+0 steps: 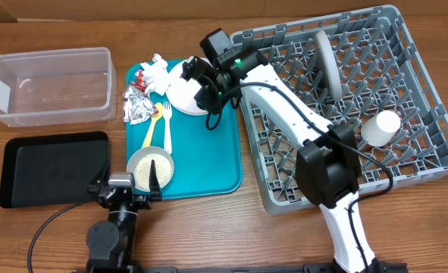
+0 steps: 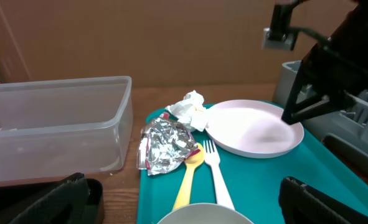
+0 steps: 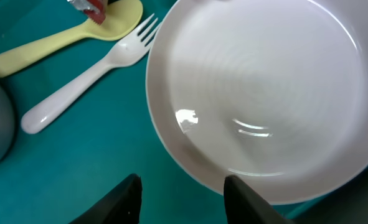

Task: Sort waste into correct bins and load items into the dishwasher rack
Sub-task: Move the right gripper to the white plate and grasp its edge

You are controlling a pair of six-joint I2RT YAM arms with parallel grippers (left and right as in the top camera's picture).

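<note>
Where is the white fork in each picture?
Overhead: the white fork lies on the teal tray, just below the white plate.
Left wrist: fork at lower centre, tines toward the plate.
Right wrist: fork at upper left, tines beside the plate.
Shared landmark: the white plate.

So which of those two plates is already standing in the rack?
The pale grey plate: it stands on edge between the pegs of the grey rack. The white plate lies flat on the teal tray, outside the rack.
</note>
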